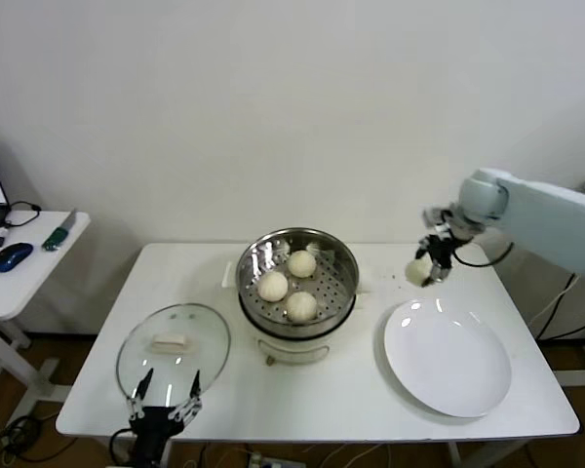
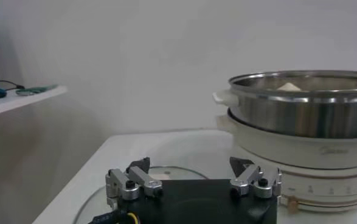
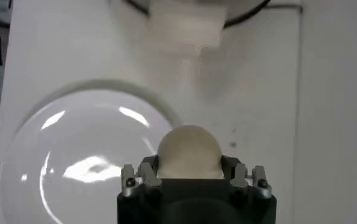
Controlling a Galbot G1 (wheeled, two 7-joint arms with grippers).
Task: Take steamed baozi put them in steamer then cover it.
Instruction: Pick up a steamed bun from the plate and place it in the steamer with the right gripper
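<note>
Carrying: my right gripper [image 1: 431, 269] has its fingers clamped on the fourth baozi [image 1: 418, 271], held in the air above the back right part of the table [image 1: 302, 409], just beyond the far rim of the white plate [image 1: 448, 366].
Close view: from the right wrist, the bun [image 3: 189, 152] sits snug between my two fingers, with the plate [image 3: 75, 158] bare beneath it.
Already loaded: three steamed baozi [image 1: 287, 285] lie on the perforated floor of the steamer [image 1: 343, 261], which stands on its white pot base near the middle of the table, towards the back edge.
Plate: nothing left on it, so by my reckoning this is the last bun to move.
Cover: the glass cover [image 1: 174, 351] lies flat near the front left corner of the table, its cream handle up, not yet on the steamer.
Waiting arm: my left gripper [image 1: 163, 398] hovers at the front edge just beside the cover, fingers spread wide apart and holding nothing.
Left wrist view: the steamer [image 2: 300, 100] stands well ahead of my left fingers [image 2: 132, 182].
Progress: three of four buns in, I judge.
Left to do: carry this bun across to the steamer, release it, then lift the cover on.
</note>
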